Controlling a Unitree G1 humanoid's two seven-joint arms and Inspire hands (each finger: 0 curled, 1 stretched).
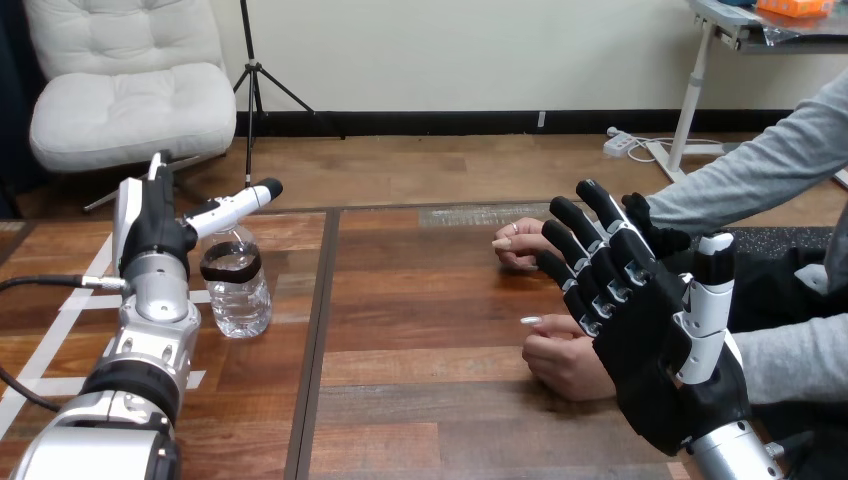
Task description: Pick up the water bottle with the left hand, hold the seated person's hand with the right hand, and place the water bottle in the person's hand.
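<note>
A clear water bottle (238,292) with a black band stands upright on the table at the left. My left hand (150,228) is just left of it and open, its thumb stretched straight over the bottle's top; I cannot tell if it touches. My right hand (655,345) is raised at the right, open, palm towards me and fingers straight. It stands in front of the person's two hands without gripping either. The person's nearer hand (562,362) rests on the table, partly hidden behind my palm. The farther hand (520,245) lies beyond my fingertips.
The person's grey-sleeved arms (760,175) come in from the right side. White tape strips (60,318) mark the table at the left. A dark seam (318,330) runs front to back between the bottle and the person's hands.
</note>
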